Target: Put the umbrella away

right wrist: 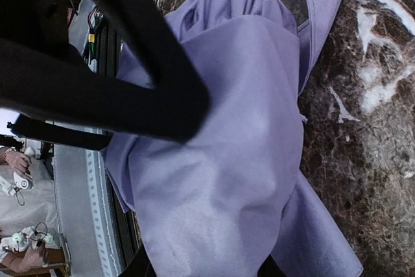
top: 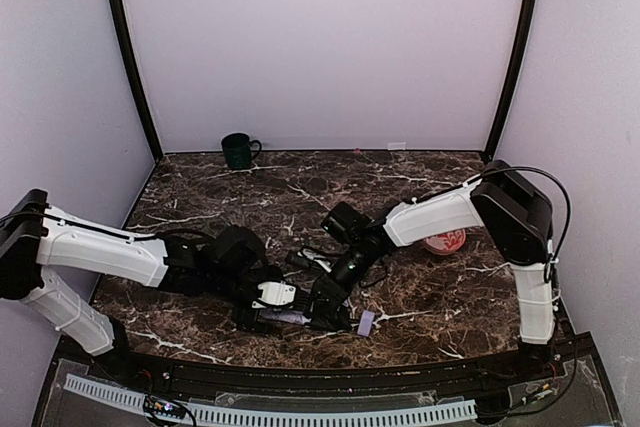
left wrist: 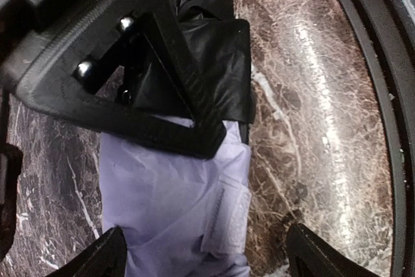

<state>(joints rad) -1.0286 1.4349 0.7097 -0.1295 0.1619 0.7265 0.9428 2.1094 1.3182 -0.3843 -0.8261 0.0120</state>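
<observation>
The umbrella (top: 288, 318) lies folded on the marble table near the front edge, its small lavender handle (top: 366, 323) pointing right. In the left wrist view its pale lavender fabric (left wrist: 168, 205) and black lining (left wrist: 214, 56) lie between my left gripper's (left wrist: 206, 257) wide-apart fingers; that gripper is open and straddles the bundle. My right gripper (top: 327, 305) comes down on the umbrella from the right. In the right wrist view the bunched fabric (right wrist: 227, 160) fills the gap between its fingers (right wrist: 130, 269), so it is shut on the umbrella. Both grippers meet over it.
A dark green mug (top: 238, 150) stands at the back left. A red-patterned bowl (top: 445, 241) sits at the right behind the right arm. The table's front edge and black rail (left wrist: 363, 63) run close beside the umbrella.
</observation>
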